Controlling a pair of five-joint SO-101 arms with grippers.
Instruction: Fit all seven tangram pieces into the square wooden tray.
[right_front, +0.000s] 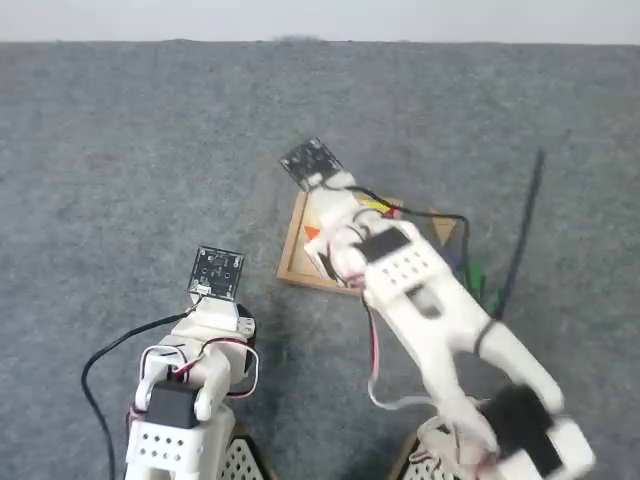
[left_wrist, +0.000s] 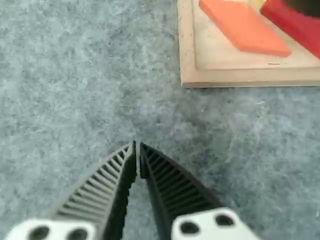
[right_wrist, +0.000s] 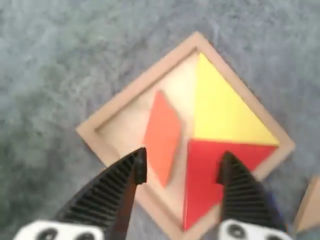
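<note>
The left gripper (left_wrist: 138, 146) hangs shut, its ribbed black jaws meeting, over the fuzzy grey desk (left_wrist: 75, 75) just short of the square wooden tray (right_wrist: 132, 91). In the tray lie an orange parallelogram (right_wrist: 162, 136), loose on bare wood, then a yellow triangle (right_wrist: 223, 112) and a red triangle (right_wrist: 205, 170) packed edge to edge. The right gripper (right_wrist: 183, 160) hovers above them, spread wide. The pieces look like thin, stiff, light painted wood, probably slick-faced. Pinching across two opposite edges seems safest, since the flat tops offer no purchase.
</note>
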